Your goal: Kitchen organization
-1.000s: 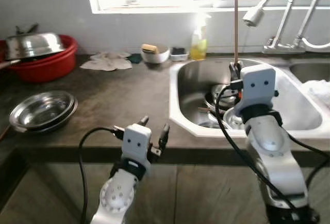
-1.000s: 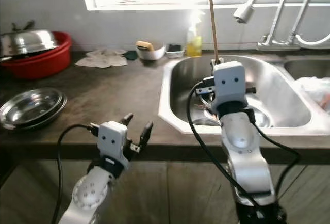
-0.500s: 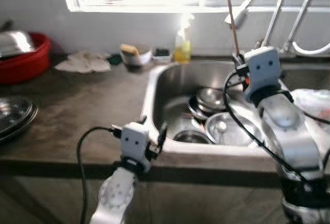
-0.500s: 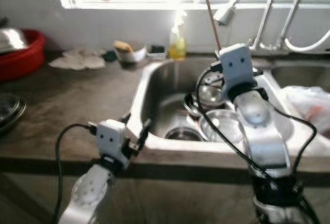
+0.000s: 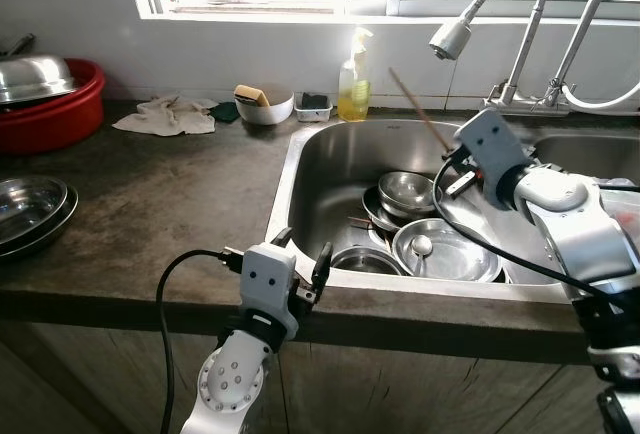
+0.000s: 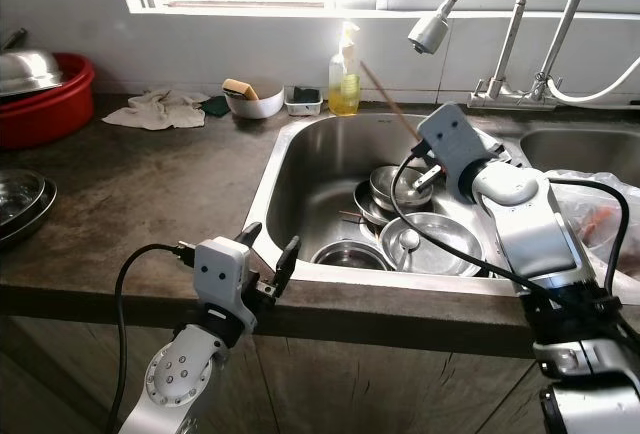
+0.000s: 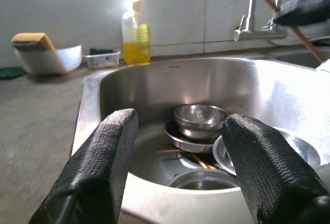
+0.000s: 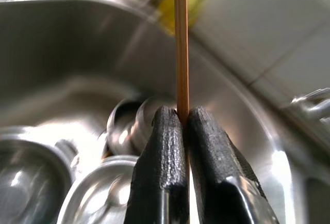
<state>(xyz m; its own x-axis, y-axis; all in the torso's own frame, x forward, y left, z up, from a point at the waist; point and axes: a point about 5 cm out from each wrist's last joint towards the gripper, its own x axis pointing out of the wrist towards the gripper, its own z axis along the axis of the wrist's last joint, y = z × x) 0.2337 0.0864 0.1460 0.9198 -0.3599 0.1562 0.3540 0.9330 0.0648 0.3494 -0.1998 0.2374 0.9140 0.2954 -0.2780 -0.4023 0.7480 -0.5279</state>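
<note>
Wooden and thin, the chopstick (image 5: 418, 113) is now leaning toward eleven o'clock over the sink (image 5: 330, 149), where a second ago it was standing straight up toward twelve. The right gripper (image 8: 178, 126) is pinching it tight, both fingers pressed flat against the shaft with no gap between them. That arm is reaching in over the basin, above the stacked steel bowls (image 5: 405, 192) and the plate with a spoon (image 5: 443, 252). The head camera has also swung toward the sink, so the red basin (image 5: 50, 114) is sitting out at nine o'clock. The tilt suggests the stick is being carried off toward a resting place, though where is not clear. The left gripper (image 5: 297, 257) is hovering at the counter edge at six o'clock, fingers (image 7: 98, 167) spread wide and holding nothing.
</note>
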